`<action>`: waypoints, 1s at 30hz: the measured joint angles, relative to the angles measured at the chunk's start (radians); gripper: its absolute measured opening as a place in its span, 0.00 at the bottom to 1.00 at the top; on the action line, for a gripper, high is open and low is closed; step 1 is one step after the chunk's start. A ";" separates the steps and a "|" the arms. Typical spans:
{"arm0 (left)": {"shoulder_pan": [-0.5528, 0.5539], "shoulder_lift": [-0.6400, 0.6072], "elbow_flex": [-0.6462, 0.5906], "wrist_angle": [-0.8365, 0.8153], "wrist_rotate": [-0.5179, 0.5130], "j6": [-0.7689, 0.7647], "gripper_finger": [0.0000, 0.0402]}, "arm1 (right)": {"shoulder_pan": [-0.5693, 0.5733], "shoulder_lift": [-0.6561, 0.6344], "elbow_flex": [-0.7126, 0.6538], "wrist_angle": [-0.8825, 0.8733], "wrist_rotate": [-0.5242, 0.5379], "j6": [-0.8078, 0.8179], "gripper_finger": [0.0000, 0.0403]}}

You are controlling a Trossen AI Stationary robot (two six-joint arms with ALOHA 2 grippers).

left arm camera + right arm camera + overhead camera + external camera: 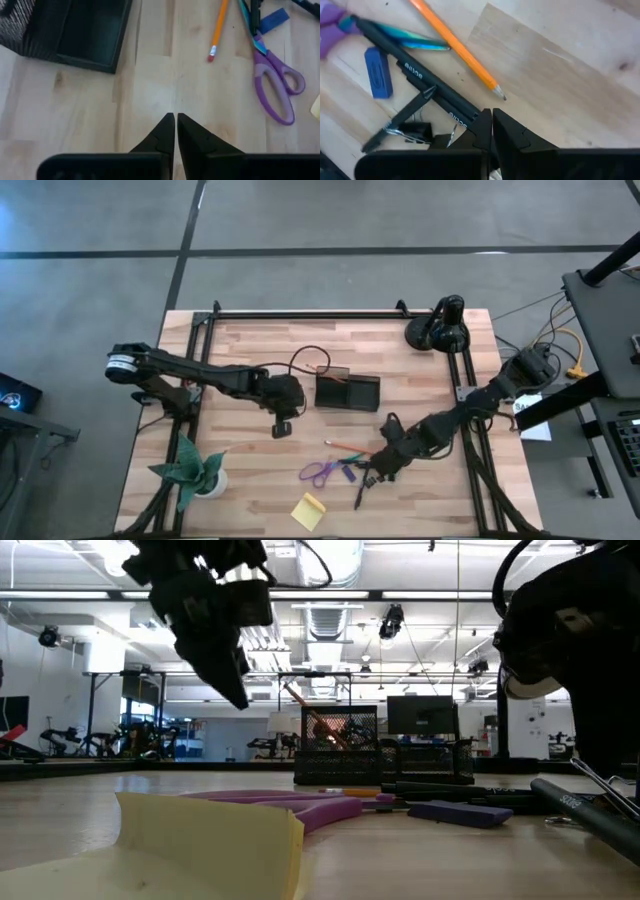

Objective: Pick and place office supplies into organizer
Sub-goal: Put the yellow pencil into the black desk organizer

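Note:
The dark organizer (347, 392) sits mid-table, and an orange pencil (318, 724) leans inside it. Near the table's front lie the purple-handled scissors (320, 472), an orange pencil (455, 46), three black pens (415, 75), some black clips (415, 131), a small purple-blue piece (378, 72) and the yellow sticky-note pad (308, 510). My left gripper (175, 120) is shut and hangs above bare wood, left of the organizer (82, 32). My right gripper (491, 119) is shut, low over one pen's end beside the pencil's tip. My right gripper's fingers (482, 125) stand over the end of that black pen (465, 111), which runs under one finger. That finger hides the spot, so I cannot tell whether it touches the pen. The pen lies flat on the table.
A round black lamp base (437, 328) stands at the far right corner. A green paper plant (192, 472) stands near the front left. Black frame rails (470, 440) run along the table's sides. Bare wood lies between the organizer and the supplies.

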 joint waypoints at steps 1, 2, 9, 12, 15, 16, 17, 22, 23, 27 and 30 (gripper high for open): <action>0.006 0.000 -0.015 0.026 0.017 -0.013 0.01 | 0.000 0.000 0.000 0.000 0.000 0.027 0.02; 0.013 0.000 -0.027 0.052 0.040 -0.022 0.01 | 0.000 0.000 0.000 0.001 0.000 0.050 0.02; 0.043 0.000 -0.130 0.268 0.138 -0.092 0.00 | -0.005 0.034 0.000 0.029 0.027 0.116 0.02; 0.042 0.000 -0.163 0.335 0.147 -0.114 0.00 | -0.008 0.065 0.000 0.046 0.028 0.137 0.02; 0.042 0.000 -0.174 0.364 0.149 -0.119 0.00 | -0.008 0.084 0.000 0.058 0.031 0.158 0.02; 0.042 0.000 -0.177 0.366 0.149 -0.123 0.00 | -0.008 0.084 0.001 0.060 0.033 0.160 0.02; 0.042 0.000 -0.181 0.370 0.149 -0.130 0.00 | -0.008 0.084 0.001 0.061 0.033 0.159 0.02; 0.042 0.000 -0.191 0.375 0.149 -0.145 0.00 | -0.007 0.084 0.000 0.065 0.050 0.158 0.02; 0.042 0.000 -0.191 0.376 0.149 -0.145 0.00 | -0.007 0.084 0.001 0.066 0.049 0.158 0.02; 0.042 0.000 -0.191 0.377 0.149 -0.146 0.00 | -0.006 0.083 0.000 0.068 0.051 0.149 0.02; 0.042 0.000 -0.191 0.378 0.149 -0.146 0.00 | 0.001 0.078 0.002 0.068 0.053 0.110 0.02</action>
